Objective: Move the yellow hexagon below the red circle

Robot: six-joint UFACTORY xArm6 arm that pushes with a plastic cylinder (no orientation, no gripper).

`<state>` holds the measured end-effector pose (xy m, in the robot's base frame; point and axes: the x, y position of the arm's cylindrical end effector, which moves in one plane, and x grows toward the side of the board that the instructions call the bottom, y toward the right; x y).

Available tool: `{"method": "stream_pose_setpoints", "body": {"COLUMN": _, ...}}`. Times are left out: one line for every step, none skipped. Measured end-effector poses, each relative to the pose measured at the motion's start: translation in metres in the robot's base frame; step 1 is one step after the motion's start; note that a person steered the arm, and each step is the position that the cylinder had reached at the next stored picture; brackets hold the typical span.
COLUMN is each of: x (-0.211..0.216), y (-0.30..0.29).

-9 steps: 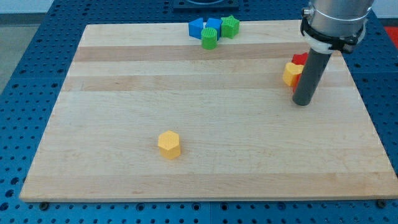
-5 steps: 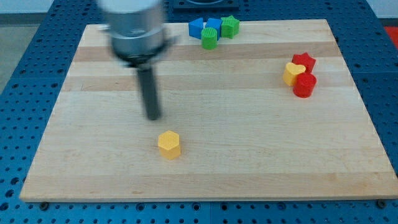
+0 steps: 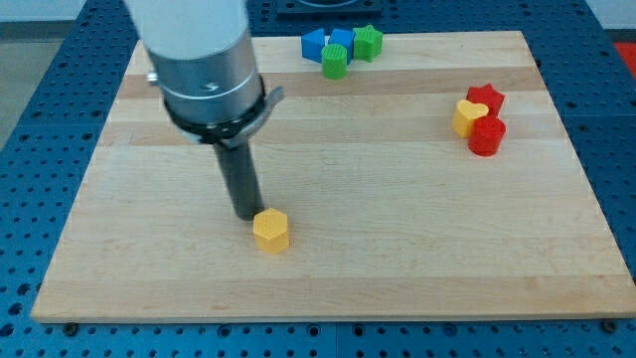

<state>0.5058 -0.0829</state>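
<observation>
The yellow hexagon (image 3: 270, 230) lies on the wooden board (image 3: 397, 219), left of centre towards the view's bottom. My tip (image 3: 245, 216) rests on the board just to its upper left, nearly touching it. The red circle (image 3: 487, 136) sits far off at the view's right, with a yellow heart-like block (image 3: 468, 117) at its upper left and a red star-like block (image 3: 486, 98) above it.
At the view's top centre lies a cluster of two blue blocks (image 3: 314, 44), a green cylinder (image 3: 335, 62) and a second green block (image 3: 369, 42). The arm's grey body (image 3: 199, 60) hangs over the board's upper left.
The rod swept from beside the red and yellow cluster at the right across to the left, then moved level toward the view's bottom to the yellow hexagon's upper left. No block has moved.
</observation>
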Motion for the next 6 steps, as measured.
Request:
{"method": "stream_pose_setpoints", "body": {"x": 0.006, "y": -0.012}}
{"method": "stream_pose_setpoints", "body": {"x": 0.030, "y": -0.034}}
{"method": "stream_pose_setpoints", "body": {"x": 0.053, "y": 0.005}}
{"method": "stream_pose_setpoints", "body": {"x": 0.032, "y": 0.051}}
{"method": "stream_pose_setpoints", "body": {"x": -0.020, "y": 0.062}}
{"method": "stream_pose_setpoints", "body": {"x": -0.060, "y": 0.074}}
